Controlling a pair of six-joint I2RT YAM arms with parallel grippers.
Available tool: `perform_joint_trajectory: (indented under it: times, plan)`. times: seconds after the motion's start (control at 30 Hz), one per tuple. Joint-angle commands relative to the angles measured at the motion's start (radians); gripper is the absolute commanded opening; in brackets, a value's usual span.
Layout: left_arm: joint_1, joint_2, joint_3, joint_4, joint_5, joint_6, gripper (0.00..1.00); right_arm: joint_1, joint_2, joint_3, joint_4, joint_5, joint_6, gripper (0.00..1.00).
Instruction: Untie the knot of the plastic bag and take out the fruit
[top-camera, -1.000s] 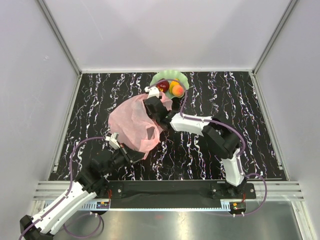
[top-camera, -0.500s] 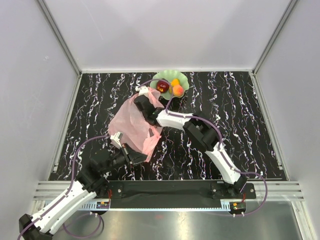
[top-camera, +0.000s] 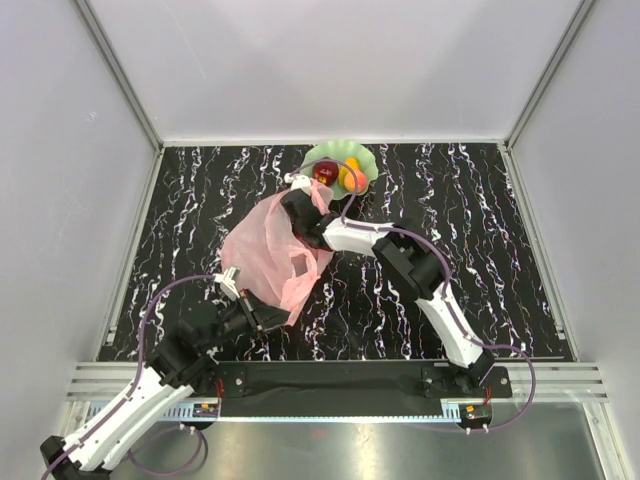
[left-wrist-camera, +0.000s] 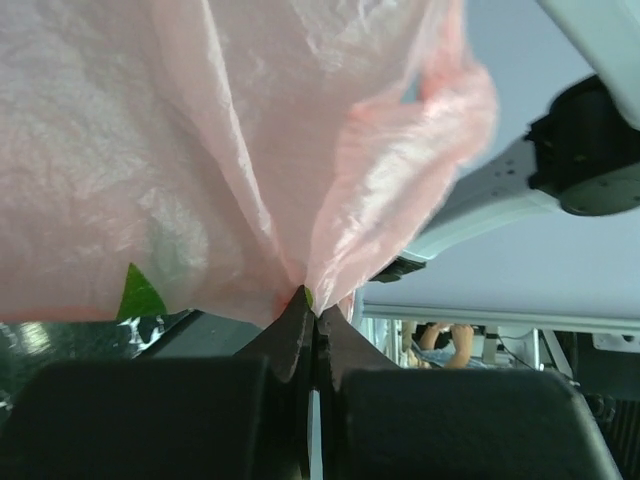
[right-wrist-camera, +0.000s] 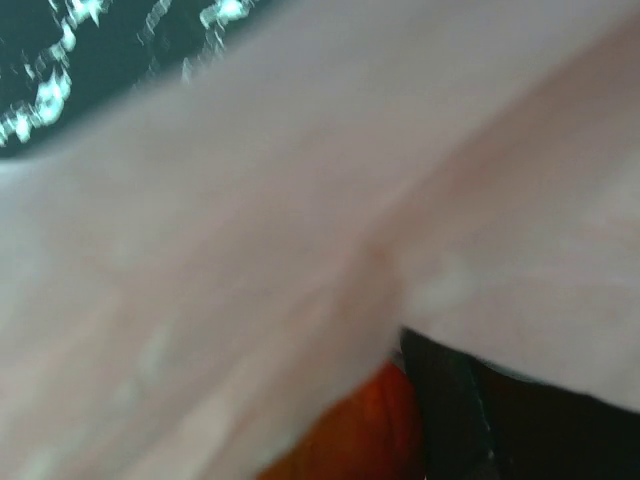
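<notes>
while the black marbled surface (top-camera: 480, 250) carries everything, the pink plastic bag (top-camera: 265, 255) lies slack left of centre, its near corner pinched flat between the closed left fingers (left-wrist-camera: 285, 335). the green dish (top-camera: 335, 149) at the far edge holds fruit (top-camera: 325, 172), a dark red piece and an orange one. the right fingers (right-wrist-camera: 450, 410) are buried in the bag's far end beside something orange-red; how far open they are cannot be told. the risk is film snagging them, so pulling out drags the bag into the dish or tears it.
</notes>
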Motion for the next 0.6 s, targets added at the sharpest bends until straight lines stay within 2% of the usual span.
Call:
perform_joint_trajectory:
  times: [0.0,0.1,0.17,0.3,0.4,0.57]
  plan:
    - [-0.004,-0.018,0.063,-0.095,-0.078,0.052,0.00,-0.012,-0.116,-0.104,-0.017,-0.101,-0.016,0.28]
    - [-0.003,-0.029,0.105,-0.183,-0.176,0.091,0.00,-0.013,-0.240,-0.242,-0.003,-0.187,-0.050,0.19]
    - [-0.003,-0.031,0.132,-0.235,-0.233,0.125,0.00,-0.013,-0.331,-0.287,-0.011,-0.238,-0.075,0.18]
    - [-0.003,0.006,0.197,-0.292,-0.383,0.182,0.00,-0.016,-0.460,-0.379,-0.040,-0.440,-0.108,0.19]
    - [-0.001,0.055,0.222,-0.290,-0.428,0.211,0.00,-0.016,-0.549,-0.437,-0.046,-0.543,-0.115,0.20]
    - [-0.003,0.141,0.202,-0.223,-0.419,0.208,0.00,-0.018,-0.670,-0.514,-0.032,-0.739,-0.121,0.22]
